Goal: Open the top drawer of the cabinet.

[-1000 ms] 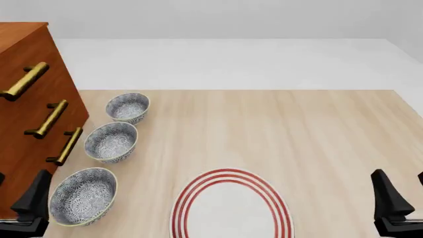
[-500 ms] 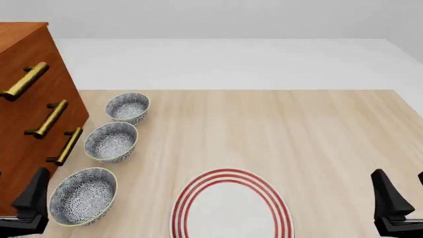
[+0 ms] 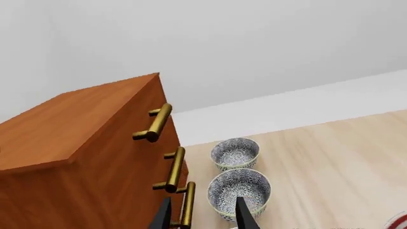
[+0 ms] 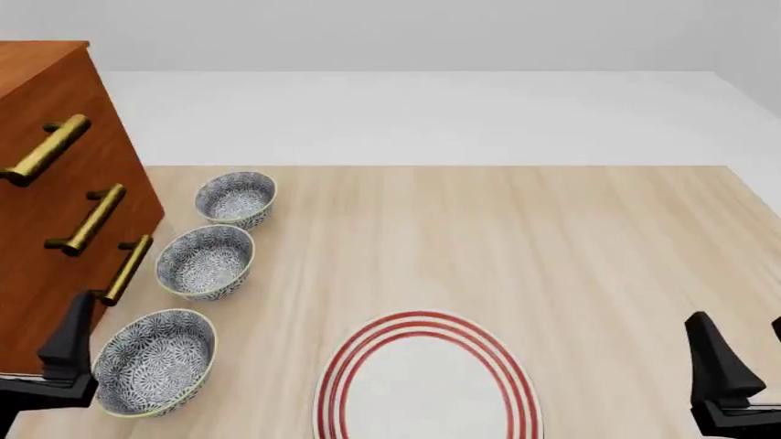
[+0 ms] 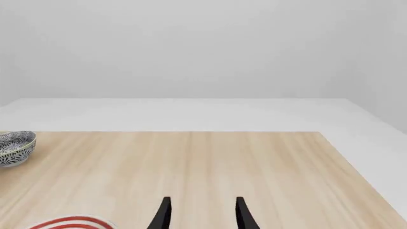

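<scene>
The cabinet point(image 4: 110, 165) is a tall reddish-brown chest at the table's left edge, with three brass bar handles on its front. The top drawer point(image 4: 73, 96) looks shut flush with the front, and its brass handle point(image 4: 47, 149) is the uppermost of the three. In the left wrist view the same handle point(image 3: 156, 123) sits high on the cabinet point(image 3: 95, 157). My left gripper point(image 4: 55, 361) is low beside the cabinet's near corner, well below that handle. It point(image 3: 203, 219) is open and holds nothing. My right gripper point(image 4: 744, 343) stands open and empty at the near right.
Three patterned bowls point(image 4: 236, 197), point(image 4: 205, 261), point(image 4: 154, 361) line up beside the cabinet, the nearest one next to my left gripper. A white plate with red rings point(image 4: 422, 320) lies at the near centre. The two lower handles point(image 3: 175, 169), point(image 3: 188, 210) stick out from the cabinet front.
My left gripper has crept a little forward along the cabinet. The right arm, drawers, bowls and plate are unchanged.
</scene>
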Robot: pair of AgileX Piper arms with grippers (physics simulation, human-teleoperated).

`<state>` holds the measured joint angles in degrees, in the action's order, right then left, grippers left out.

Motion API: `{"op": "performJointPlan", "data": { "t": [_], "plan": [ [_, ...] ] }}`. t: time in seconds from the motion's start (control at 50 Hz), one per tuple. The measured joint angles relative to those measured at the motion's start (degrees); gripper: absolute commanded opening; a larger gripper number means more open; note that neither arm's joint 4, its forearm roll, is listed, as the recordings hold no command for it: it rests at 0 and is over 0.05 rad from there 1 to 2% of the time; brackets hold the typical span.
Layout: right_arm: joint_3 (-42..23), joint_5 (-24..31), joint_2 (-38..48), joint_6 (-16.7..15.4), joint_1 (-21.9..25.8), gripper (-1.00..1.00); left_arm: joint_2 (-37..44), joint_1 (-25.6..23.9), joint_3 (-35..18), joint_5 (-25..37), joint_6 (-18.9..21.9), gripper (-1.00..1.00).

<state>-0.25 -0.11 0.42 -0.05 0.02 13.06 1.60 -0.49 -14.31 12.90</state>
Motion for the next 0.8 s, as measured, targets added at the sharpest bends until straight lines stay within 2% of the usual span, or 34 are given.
{"op": "performJointPlan", "data": {
  "t": [0.36,0.8],
  "plan": [
    [0.0,0.0,0.0,0.0,0.0,1.0,3.56,0.37,0.12,-5.53,9.6,1.0],
    [0.0,0.0,0.0,0.0,0.0,1.0,13.6,1.72,0.41,-16.95,23.92,1.0]
  ]
}}
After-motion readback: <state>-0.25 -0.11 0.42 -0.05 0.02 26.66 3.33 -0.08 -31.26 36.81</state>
